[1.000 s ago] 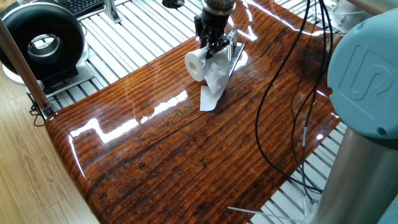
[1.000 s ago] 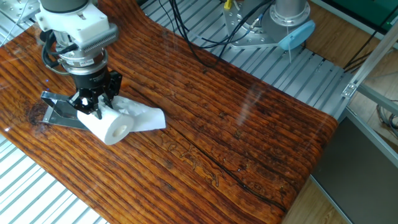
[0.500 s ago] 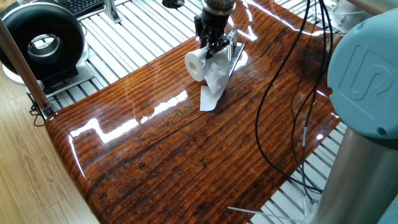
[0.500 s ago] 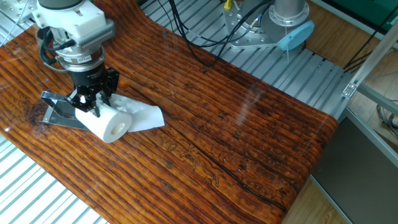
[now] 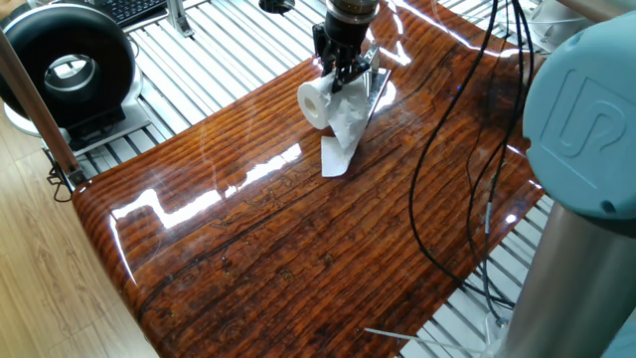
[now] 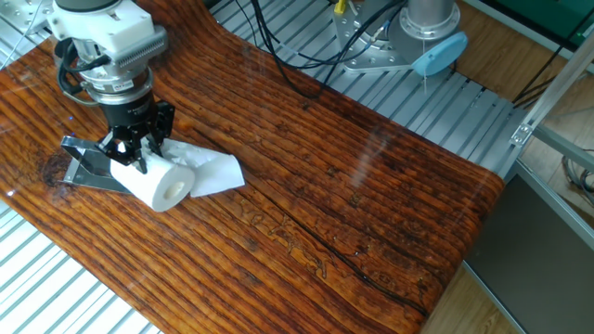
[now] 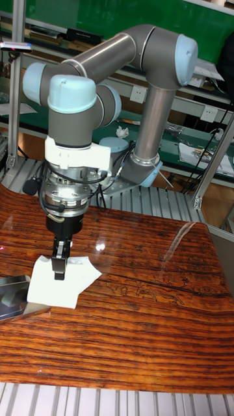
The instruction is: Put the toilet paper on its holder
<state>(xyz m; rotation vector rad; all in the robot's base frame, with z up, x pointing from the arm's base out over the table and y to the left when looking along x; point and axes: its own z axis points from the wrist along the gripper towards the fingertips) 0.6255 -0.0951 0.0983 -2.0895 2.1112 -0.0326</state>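
Toilet paper [image 6: 165, 186]: I see the white roll lying on its side on the table [image 6: 353, 213], hollow core facing the near edge in the other fixed view, its loose sheet spread flat to the right of the roll.
Tool [image 6: 133, 153]: my tool points straight down onto the top of the roll, dark fingers [image 5: 341, 68] drawn in and pinching the toilet paper.
Holder [image 6: 85, 165]: the shiny silver plate lies flat just left of the roll; the roll's far end sits against or over it, and I cannot tell which.
Change since a second ago: tool and roll together have shifted slightly toward the holder; the trailing sheet has slid along with them; the holder itself has stayed put.
Containers: I see none on the table; nothing threaded on the holder's bars as far as I can tell.
Tall fixed view: the sheet [image 7: 64, 281] hides the roll; the holder's plate [image 7: 13, 296] shows at the left edge, touching the paper.
Black ring device [image 5: 68, 68]: stands off the table, far left in one fixed view, well apart from the roll.
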